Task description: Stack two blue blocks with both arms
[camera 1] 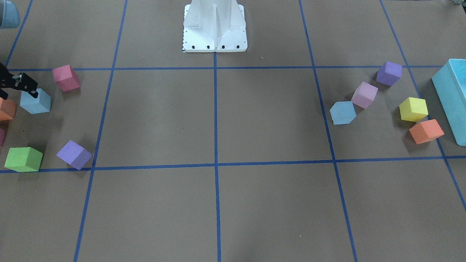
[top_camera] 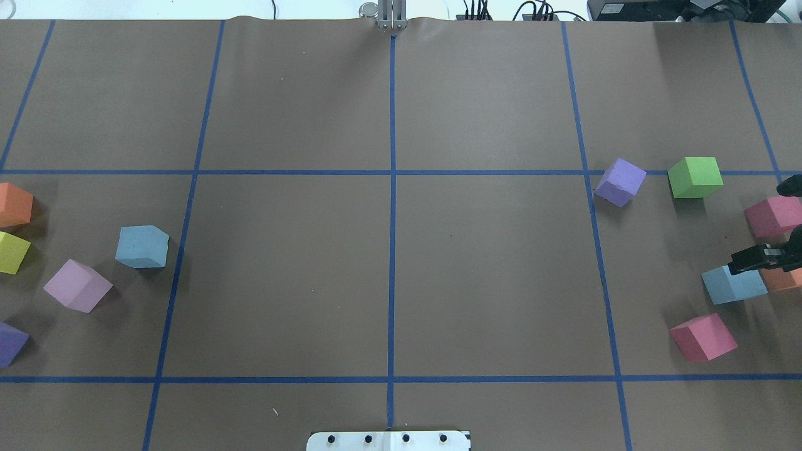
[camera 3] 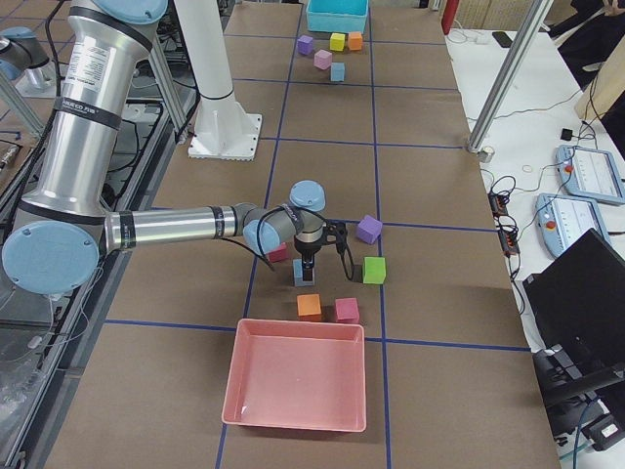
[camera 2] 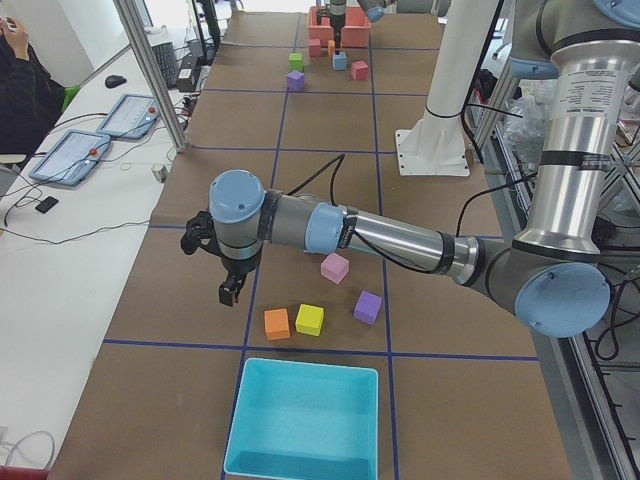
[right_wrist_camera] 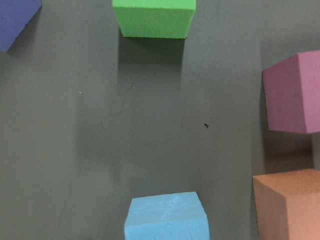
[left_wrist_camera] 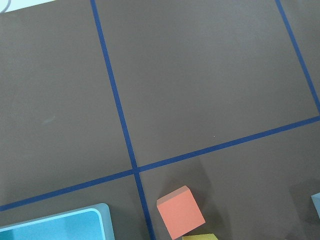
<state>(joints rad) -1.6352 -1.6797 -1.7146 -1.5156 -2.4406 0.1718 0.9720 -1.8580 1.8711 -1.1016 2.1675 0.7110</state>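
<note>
Inventory of the surface [top_camera: 388, 275], brown with blue taped grid lines, listed left to right as seen from behind the robot.

1. Teal box [camera 1: 453, 98]: at the far left end, open side up.
2. Left pincer [camera 2: 229, 292]: hangs above the surface by the left cluster, pointing down. It shows only from the side, so I cannot tell how far its jaws are open, but it holds nothing.
3. Left cluster: left orange cube [top_camera: 14, 205], yellow cube [top_camera: 12, 252], pale pink cube [top_camera: 78, 285], left purple cube [top_camera: 11, 343]. All lie on the surface, apart from one another.
4. Left blue block [top_camera: 142, 247]: lies on the surface near the pale pink cube, just left of a taped line, with nothing gripping it.
5. White base mount [camera 1: 214, 27]: at the middle of the robot's edge.
6. Right purple cube [top_camera: 619, 181] and green cube [top_camera: 694, 177]: side by side at a cross line, apart.
7. Red cube [top_camera: 703, 337]: nearest the robot in the right cluster.
8. Right blue block [top_camera: 733, 285]: lies on the surface just beside the right orange cube [top_camera: 783, 280], with a narrow gap between them.
9. Right pincer [camera 3: 307, 266]: points down directly over the right blue block. It is cut off at the frame edges, but its jaws are wide open; whether it touches the block cannot be told.
10. Pink cube [top_camera: 774, 216]: beyond the right orange cube.
11. Pink tray [camera 3: 296, 386]: at the far right end.
</note>
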